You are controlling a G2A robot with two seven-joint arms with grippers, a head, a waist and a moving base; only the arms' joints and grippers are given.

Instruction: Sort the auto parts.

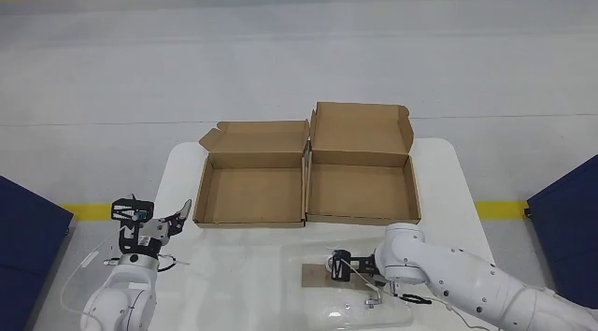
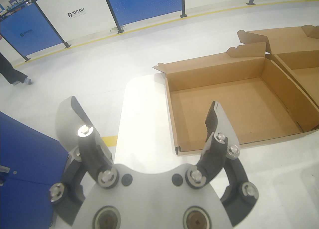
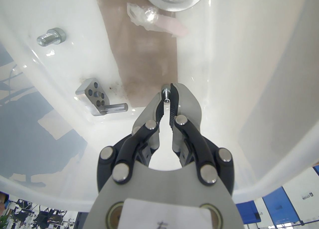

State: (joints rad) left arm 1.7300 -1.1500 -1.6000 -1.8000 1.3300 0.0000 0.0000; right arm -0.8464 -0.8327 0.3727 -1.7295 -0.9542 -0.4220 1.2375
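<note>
My right gripper (image 3: 166,93) is inside a clear plastic tray (image 3: 224,70), shut on a small threaded screw (image 3: 165,92) held at its fingertips. In that tray lie a metal ring (image 3: 172,3), a larger bolt (image 3: 51,37), a drilled metal block with a pin (image 3: 98,98) and a small bagged part (image 3: 149,19). From above, the right gripper (image 1: 338,266) is at the tray's middle, toward its right part, near the table's front. My left gripper (image 2: 147,120) hangs open and holds nothing, above the table's left front corner, short of the left cardboard box (image 2: 281,85).
Two open cardboard boxes stand side by side at the back of the white table (image 1: 234,266): the left box (image 1: 250,194) and the right box (image 1: 362,188), both with nothing inside. A brown sheet (image 1: 313,275) lies under the tray.
</note>
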